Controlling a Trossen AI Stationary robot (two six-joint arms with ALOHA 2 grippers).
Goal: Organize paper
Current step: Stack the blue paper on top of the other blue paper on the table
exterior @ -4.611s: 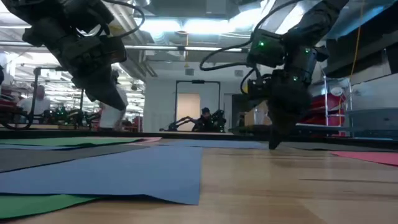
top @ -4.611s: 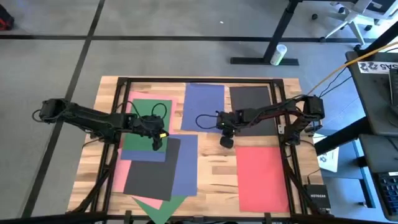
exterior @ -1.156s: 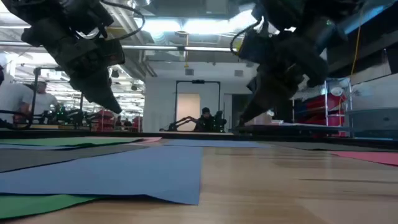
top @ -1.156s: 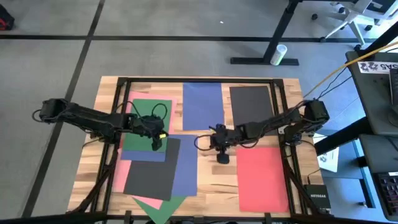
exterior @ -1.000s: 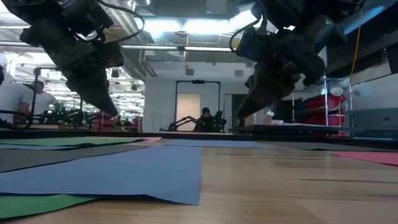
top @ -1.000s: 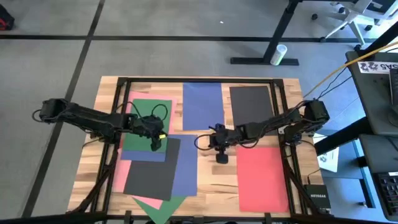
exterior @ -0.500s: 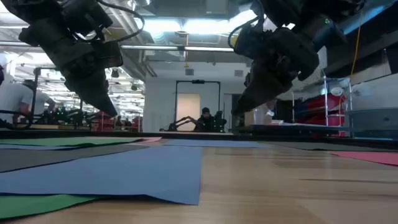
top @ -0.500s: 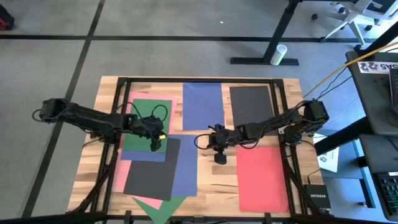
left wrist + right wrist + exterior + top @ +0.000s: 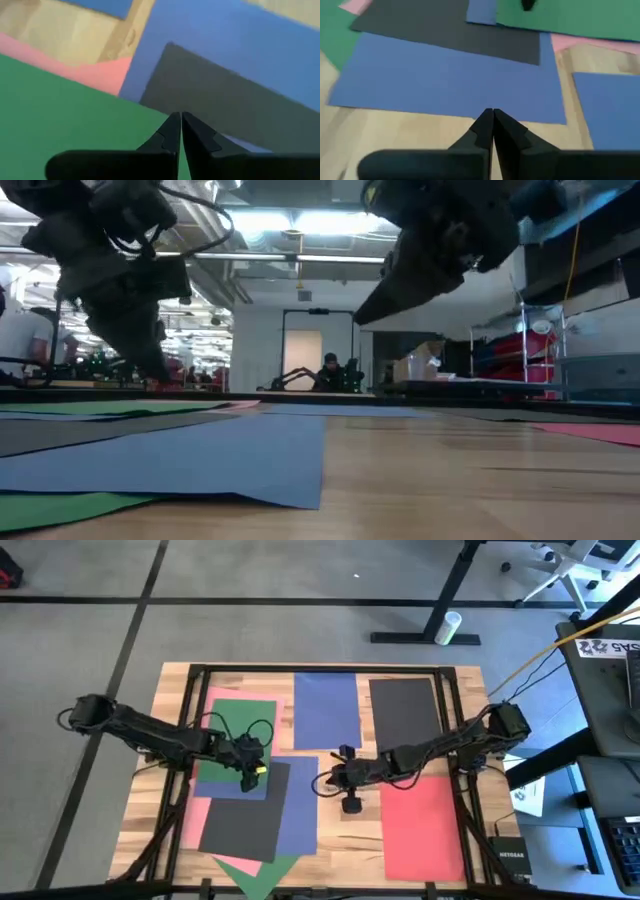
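Since the earlier frame, the right claw (image 9: 351, 802) has slid over bare tabletop (image 9: 350, 825) beside the blue sheet (image 9: 300, 802), fingers pressed together. Left claw (image 9: 251, 777), also pressed together, hovers over the green sheet (image 9: 232, 725).

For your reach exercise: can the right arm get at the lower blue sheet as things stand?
Probably yes. The right tool, shut, hangs over bare wood just beside the blue sheet, and nothing lies between them; only the black sheet covers part of it.

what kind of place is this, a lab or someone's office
Most likely a robotics lab or workshop. A wooden table stands on a taped concrete floor, an office chair sits nearby, and the low view shows an open hall with ceiling lights and a person seated.
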